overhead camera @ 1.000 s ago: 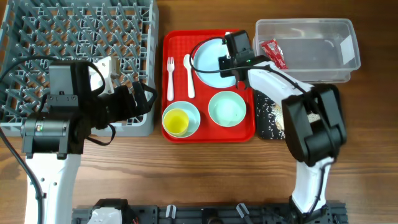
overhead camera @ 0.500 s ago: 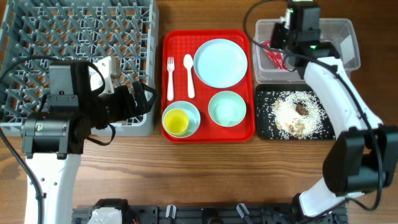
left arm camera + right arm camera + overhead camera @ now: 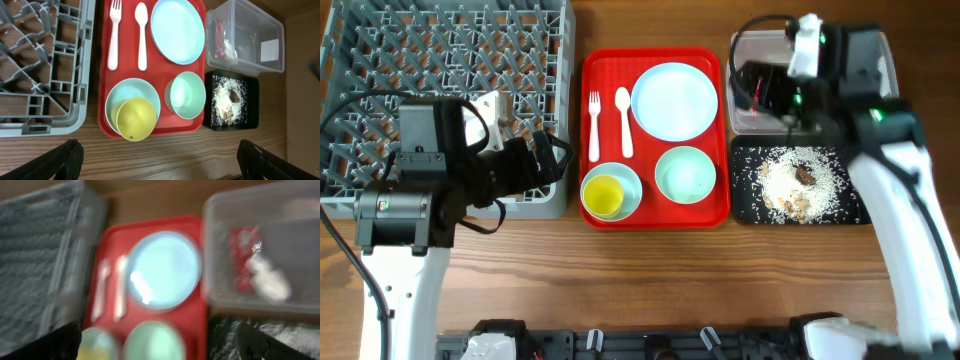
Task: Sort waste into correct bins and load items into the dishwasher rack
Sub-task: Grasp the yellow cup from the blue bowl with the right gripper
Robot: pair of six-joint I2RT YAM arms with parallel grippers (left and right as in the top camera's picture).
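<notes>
The red-and-white wrapper [image 3: 220,38] lies in the clear tub [image 3: 260,30], also seen blurred as the wrapper [image 3: 243,257] in the right wrist view. Brown scraps with white crumbs [image 3: 798,183] fill the black tray [image 3: 745,205]. On the red tray sit the pale blue plate [image 3: 675,100], white fork [image 3: 594,125], spoon [image 3: 623,120], one bowl [image 3: 686,174] and a second bowl holding the yellow cup [image 3: 604,195]. My right gripper [image 3: 767,92] hangs open over the tub's left end, holding nothing. My left gripper [image 3: 545,162] is open by the grey rack [image 3: 440,60].
The red serving tray [image 3: 645,160] lies between the rack and the two bins. Bare wooden table runs along the front edge below the tray. My right arm [image 3: 900,200] crosses the black tray's right end.
My right arm swung from above the plate to above the clear tub, and its jaws went from shut to open. The left arm has not moved.
</notes>
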